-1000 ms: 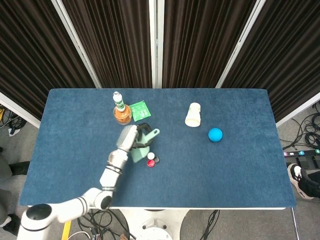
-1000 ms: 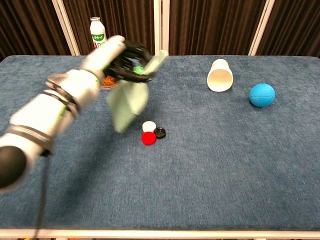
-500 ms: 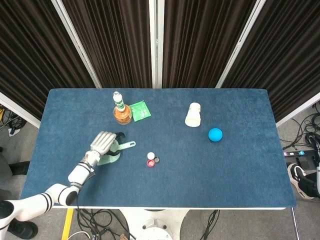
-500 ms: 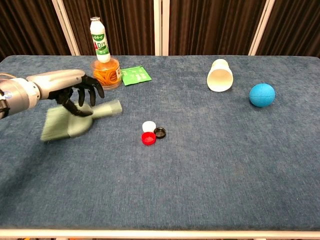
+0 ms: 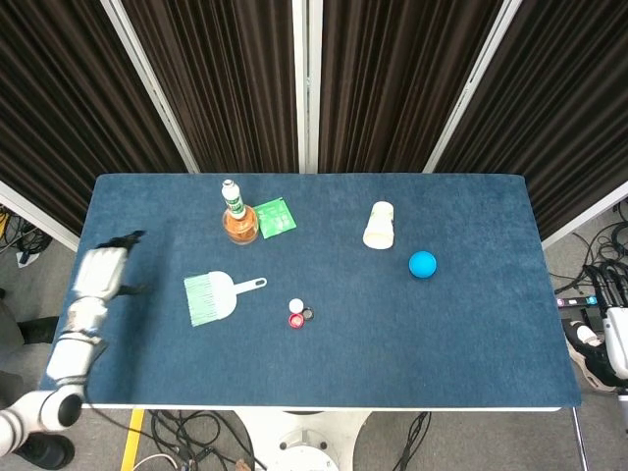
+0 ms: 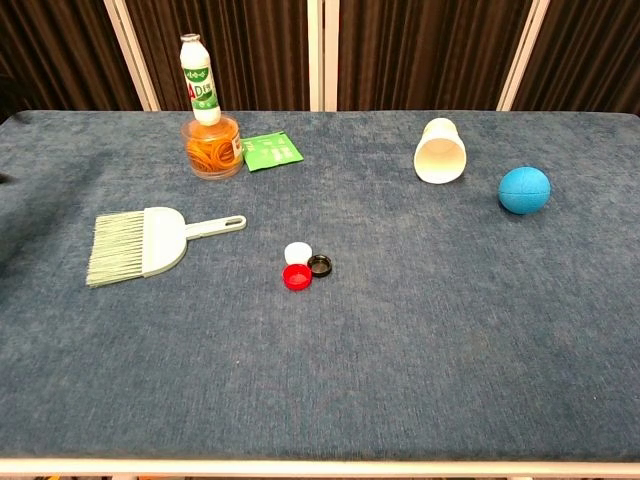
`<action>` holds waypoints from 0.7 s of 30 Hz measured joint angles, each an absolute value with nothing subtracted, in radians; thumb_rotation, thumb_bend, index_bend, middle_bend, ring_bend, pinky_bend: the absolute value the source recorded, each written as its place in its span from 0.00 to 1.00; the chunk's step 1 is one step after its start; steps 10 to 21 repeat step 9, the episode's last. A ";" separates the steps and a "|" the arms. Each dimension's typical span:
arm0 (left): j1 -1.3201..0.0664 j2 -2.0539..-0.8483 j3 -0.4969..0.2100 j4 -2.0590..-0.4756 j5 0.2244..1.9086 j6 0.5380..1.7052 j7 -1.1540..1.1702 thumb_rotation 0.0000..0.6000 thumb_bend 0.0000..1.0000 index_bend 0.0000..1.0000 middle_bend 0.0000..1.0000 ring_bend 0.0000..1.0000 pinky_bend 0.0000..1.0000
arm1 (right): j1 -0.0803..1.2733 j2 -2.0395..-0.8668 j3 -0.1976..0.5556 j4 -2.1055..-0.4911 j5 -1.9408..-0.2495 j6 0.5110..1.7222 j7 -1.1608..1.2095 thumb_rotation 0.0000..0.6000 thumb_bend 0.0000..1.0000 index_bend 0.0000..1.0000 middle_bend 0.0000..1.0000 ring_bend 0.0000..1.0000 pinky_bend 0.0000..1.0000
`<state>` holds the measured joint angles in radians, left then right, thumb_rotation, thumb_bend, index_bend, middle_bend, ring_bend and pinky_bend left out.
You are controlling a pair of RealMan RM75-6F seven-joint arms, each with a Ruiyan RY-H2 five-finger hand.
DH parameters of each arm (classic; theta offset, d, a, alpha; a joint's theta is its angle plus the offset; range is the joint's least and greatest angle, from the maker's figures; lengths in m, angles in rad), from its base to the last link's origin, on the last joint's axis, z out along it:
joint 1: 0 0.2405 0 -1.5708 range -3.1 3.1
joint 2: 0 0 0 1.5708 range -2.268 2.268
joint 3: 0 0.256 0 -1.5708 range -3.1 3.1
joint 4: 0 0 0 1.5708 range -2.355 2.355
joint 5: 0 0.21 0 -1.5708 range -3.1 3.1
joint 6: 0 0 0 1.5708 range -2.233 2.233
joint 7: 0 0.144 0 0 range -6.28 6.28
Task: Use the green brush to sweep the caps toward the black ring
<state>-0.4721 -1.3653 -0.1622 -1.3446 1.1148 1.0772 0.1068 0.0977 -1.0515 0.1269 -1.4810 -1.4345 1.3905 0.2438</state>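
Left hand (image 5: 101, 270) off at the table's left edge, holding nothing; the brush lies free.

Blurred in the head view, the hand's fingers seem loosely apart, though that is hard to be sure of; the right hand is at the right edge of the view, off the table. The pale green plastic brush (image 6: 140, 243) lies flat on the blue cloth table (image 6: 420, 350), bristles to the left, handle toward the caps. The white cap (image 6: 297, 253) and red cap (image 6: 297, 277) sit touching beside the small black ring (image 6: 320, 265), so the sweep looks done and the brush set aside.
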 measured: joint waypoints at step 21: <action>-0.220 -1.259 -0.066 -1.570 1.178 1.457 0.174 1.00 0.16 0.15 0.21 0.17 0.27 | 0.108 -1.111 0.103 -1.462 -1.472 1.402 0.274 1.00 0.24 0.00 0.08 0.00 0.01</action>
